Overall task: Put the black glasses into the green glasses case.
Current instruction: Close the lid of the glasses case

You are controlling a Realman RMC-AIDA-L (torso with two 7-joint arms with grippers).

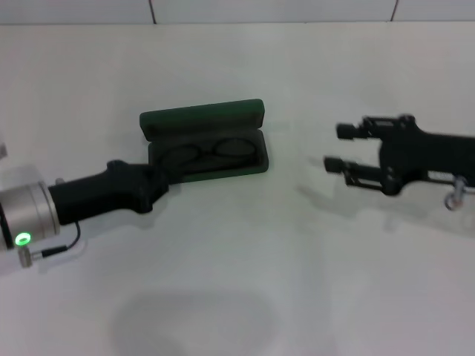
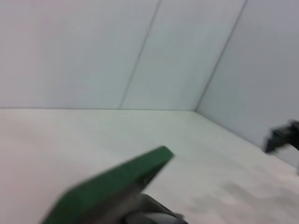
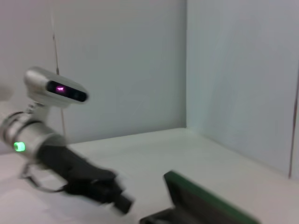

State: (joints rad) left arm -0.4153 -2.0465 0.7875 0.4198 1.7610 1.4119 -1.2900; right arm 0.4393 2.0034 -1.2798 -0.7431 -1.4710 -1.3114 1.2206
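Observation:
The green glasses case (image 1: 249,167) lies open in the middle of the table, its lid (image 1: 202,119) standing up at the back. The black glasses (image 1: 208,153) lie inside it, lenses side by side. My left gripper (image 1: 158,180) is at the case's front left corner, touching or nearly touching it. My right gripper (image 1: 335,148) is open and empty, hovering a little to the right of the case. The lid also shows in the left wrist view (image 2: 121,184) and in the right wrist view (image 3: 205,200).
The white table (image 1: 237,282) is bordered by a white wall at the back (image 1: 267,9). The left arm (image 3: 70,172) shows in the right wrist view, and the right gripper (image 2: 282,137) shows far off in the left wrist view.

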